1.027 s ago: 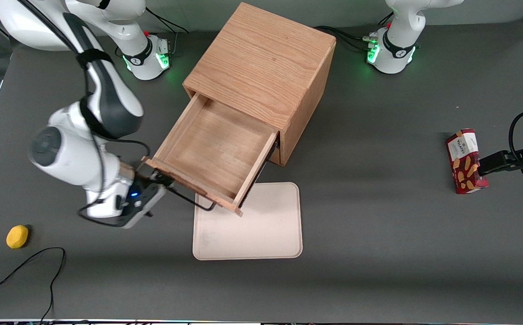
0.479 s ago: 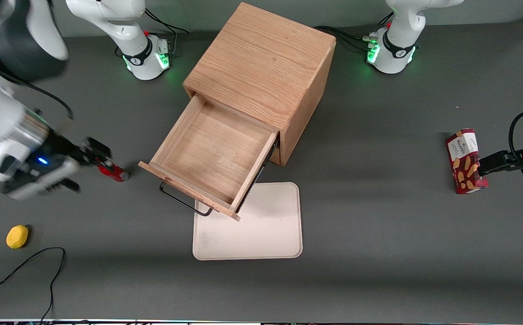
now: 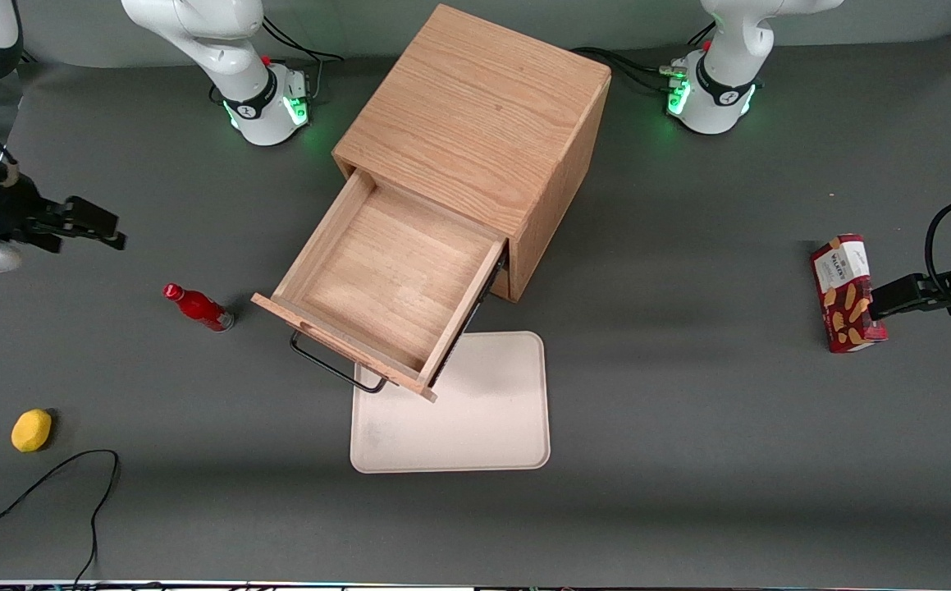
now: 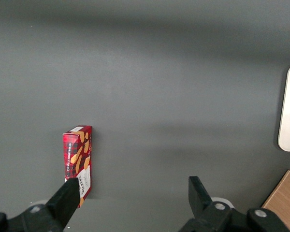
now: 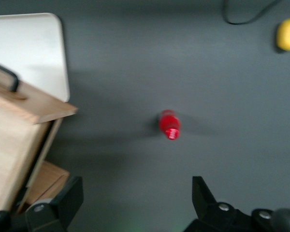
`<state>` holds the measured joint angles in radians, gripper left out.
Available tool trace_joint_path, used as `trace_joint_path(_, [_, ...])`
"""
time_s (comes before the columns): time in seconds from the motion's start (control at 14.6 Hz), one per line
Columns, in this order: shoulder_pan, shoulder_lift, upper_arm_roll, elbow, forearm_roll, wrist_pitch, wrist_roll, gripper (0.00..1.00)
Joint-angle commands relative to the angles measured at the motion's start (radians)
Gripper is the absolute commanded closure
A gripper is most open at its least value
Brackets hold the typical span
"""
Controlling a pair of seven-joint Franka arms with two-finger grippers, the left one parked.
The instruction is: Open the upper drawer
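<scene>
The right arm's black two-finger end effector [image 3: 102, 226] hovers above the dark grey counter [image 3: 688, 460] at the working arm's end, its fingers spread apart and carrying nothing, as the right wrist view shows with bare counter between them. Well apart from it, toward the middle of the counter, stands the cube-shaped light oak cabinet [image 3: 475, 107]. Its upper drawer [image 3: 385, 283], a shallow light oak box with nothing inside, sticks far out of the cabinet front, and its wide black metal bar handle [image 3: 336, 369] hangs over the near corner of a cream rounded-rectangle tray [image 3: 475, 427].

Between the end effector and the drawer, nearer the front camera than the end effector, a small red bottle [image 3: 196, 306] stands on the counter; a yellow rounded lump [image 3: 31, 430] lies nearer that camera again. A red biscuit box [image 3: 843, 291] lies far from the end effector, toward the parked arm's end.

Judging by how far the drawer stands out, the opening itself looks complete, and the step in hand is clearing away from the cabinet. The next move probably calls only for settling the arm clear of the red bottle, without any fresh contact with the handle.
</scene>
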<state>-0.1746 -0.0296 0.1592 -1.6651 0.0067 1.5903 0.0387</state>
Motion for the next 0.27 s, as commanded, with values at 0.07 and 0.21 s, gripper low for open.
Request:
trace_joint_path(0.07, [0.021,0.011,-0.015,0.021,-0.045,-0.006,0.053,0.00])
trace_joint_path(0.21, [0.024,0.027,-0.015,0.044,-0.047,-0.006,0.053,0.00])
